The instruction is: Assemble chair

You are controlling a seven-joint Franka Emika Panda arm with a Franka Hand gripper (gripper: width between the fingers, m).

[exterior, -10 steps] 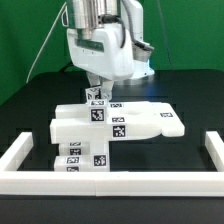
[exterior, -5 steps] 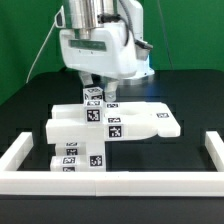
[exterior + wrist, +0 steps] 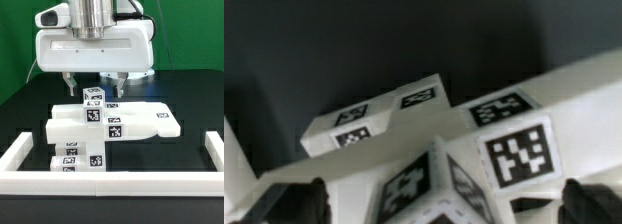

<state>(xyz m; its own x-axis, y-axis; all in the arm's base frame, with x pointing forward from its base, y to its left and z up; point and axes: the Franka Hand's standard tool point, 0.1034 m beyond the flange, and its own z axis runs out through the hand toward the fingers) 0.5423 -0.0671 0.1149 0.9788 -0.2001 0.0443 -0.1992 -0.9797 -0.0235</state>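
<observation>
Exterior view: white blocky plastic chair assembly (image 3: 110, 125) shifted slightly left on the black table (image 3: 190, 100), inside the low white border rail (image 3: 205, 150). Gripper (image 3: 92, 84) has opened since 0.5 s ago, now spread wide, empty, above the assembly's upright tagged block (image 3: 94, 98).

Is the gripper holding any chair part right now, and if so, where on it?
Nothing is held. The gripper hangs open above the small upright part on the flat slab; its fingers stand to either side, clear of it.
</observation>
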